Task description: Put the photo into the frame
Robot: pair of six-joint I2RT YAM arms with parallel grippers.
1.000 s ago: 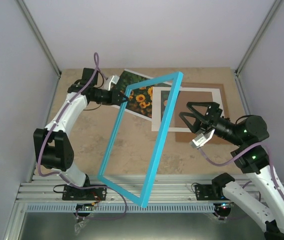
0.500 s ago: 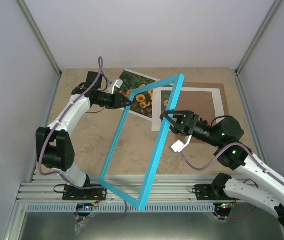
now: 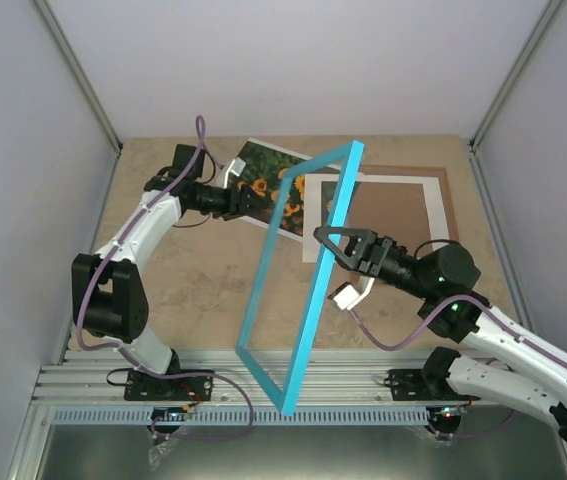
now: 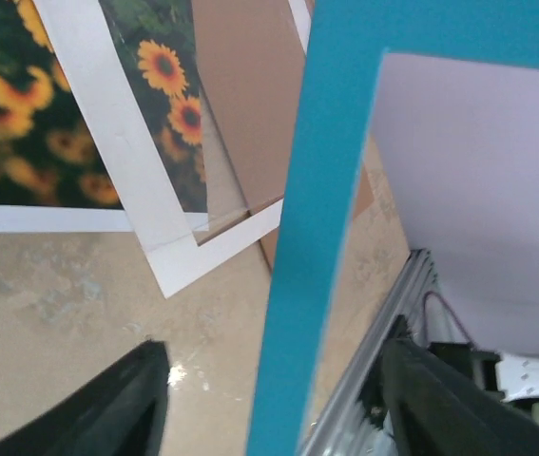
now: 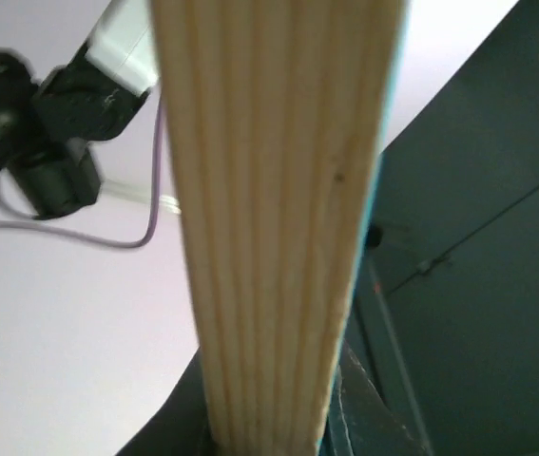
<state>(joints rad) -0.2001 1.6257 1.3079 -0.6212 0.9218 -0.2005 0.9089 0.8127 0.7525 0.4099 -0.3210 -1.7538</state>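
above the table (image 3: 183, 290), my right gripper (image 3: 321, 238) is clenched on one long rail of the thin bright-blue, wood-sided rectangular picture frame (image 3: 310, 320), tilted on edge; my left gripper (image 3: 257, 200) is released, fingers clear of the opposite rail. single-sided support may let the frame pivot, slip, and strike the flat orange-flowered photo print (image 3: 261, 160) beyond it.

Blue frame (image 3: 304, 340) on edge — photo (image 3: 260, 160) flat

the frame (image 4: 312, 218) crosses between the fingers of the left pincer (image 4: 274, 366) (both clear of it); the photo (image 4: 22, 114) lies beyond.
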